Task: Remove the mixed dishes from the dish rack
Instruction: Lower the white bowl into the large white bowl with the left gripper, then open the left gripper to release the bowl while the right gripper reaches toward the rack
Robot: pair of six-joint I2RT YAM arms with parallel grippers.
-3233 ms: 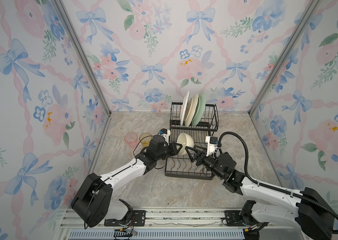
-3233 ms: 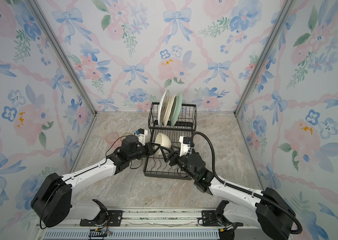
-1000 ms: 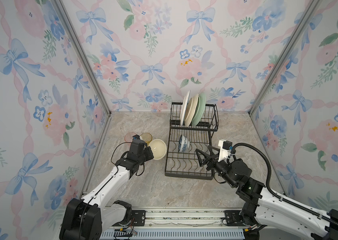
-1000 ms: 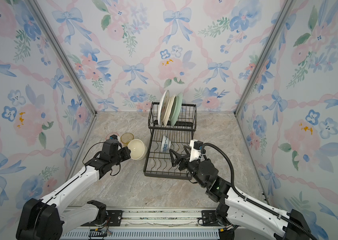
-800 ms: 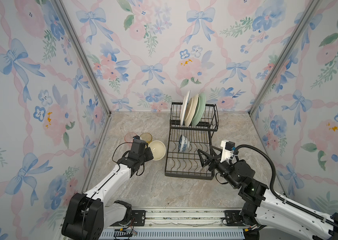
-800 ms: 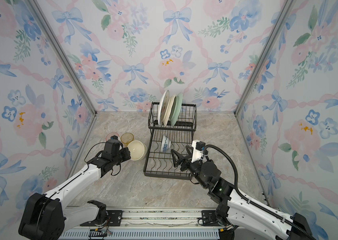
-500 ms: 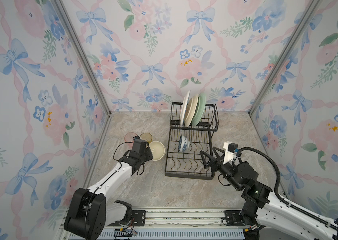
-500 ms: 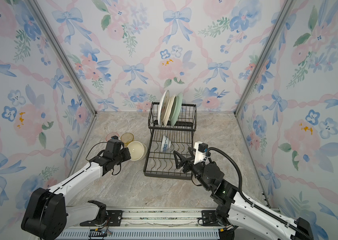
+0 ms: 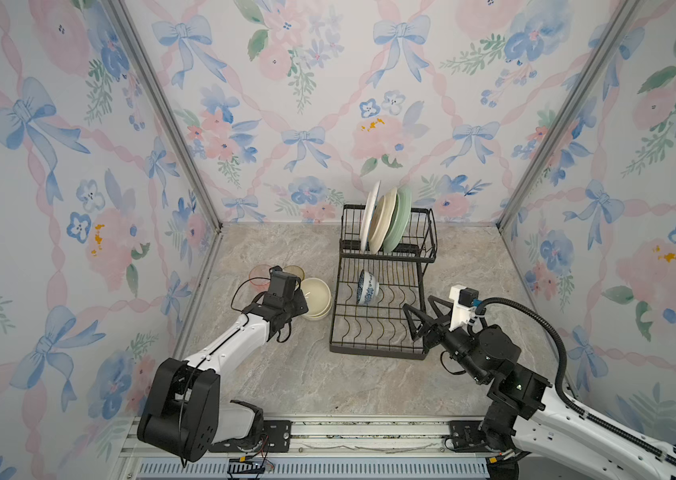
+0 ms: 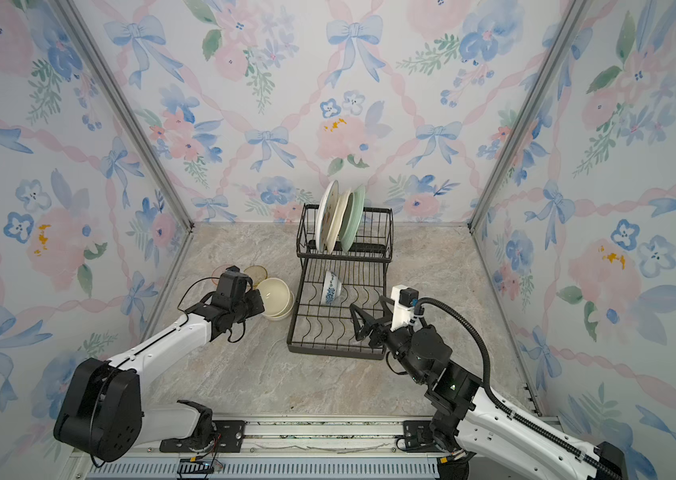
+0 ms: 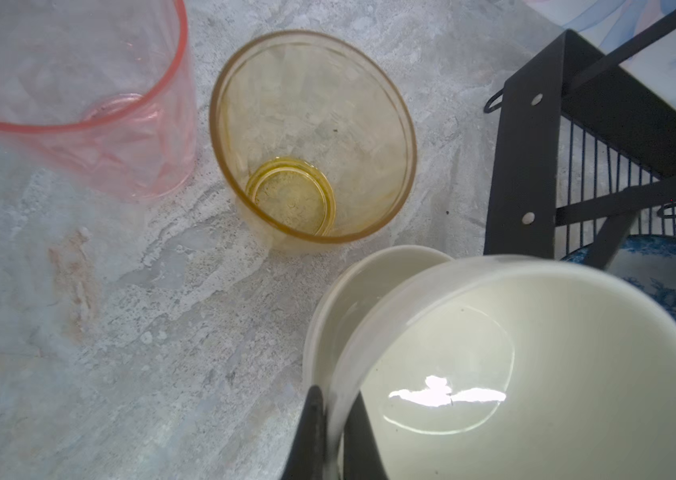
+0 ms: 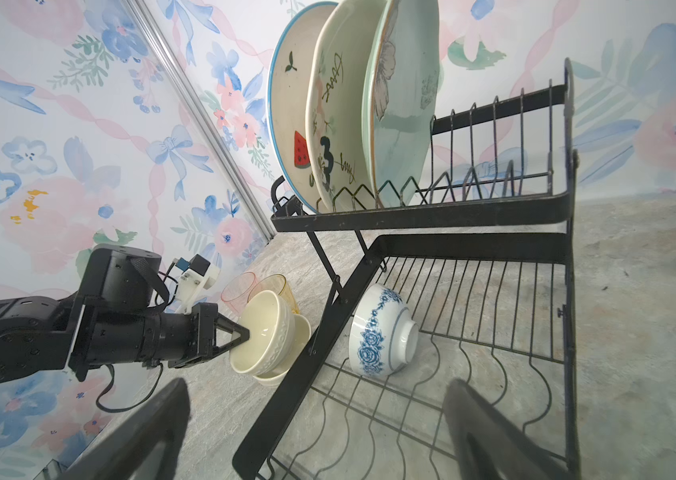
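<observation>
Two cream bowls [image 9: 316, 297], left hand [image 12: 246, 332] pinching upper rim

left arm [image 9: 240, 332] is stretched out low and nearly straight, forearm running away from its base, wrist tipped steeply down. left pincer [image 12: 247, 332] is clamped tight on the rim of a cream bowl [image 12: 269, 322], one finger [image 11: 314, 432] outside the wall and the other inside it. right arm [image 10: 494, 411] rises from its base, bends at the elbow and reaches forward toward the middle. right pincer [image 10: 366, 306] is spread wide with nothing gripped, tips aimed forward and a bit left, up in the air.
</observation>
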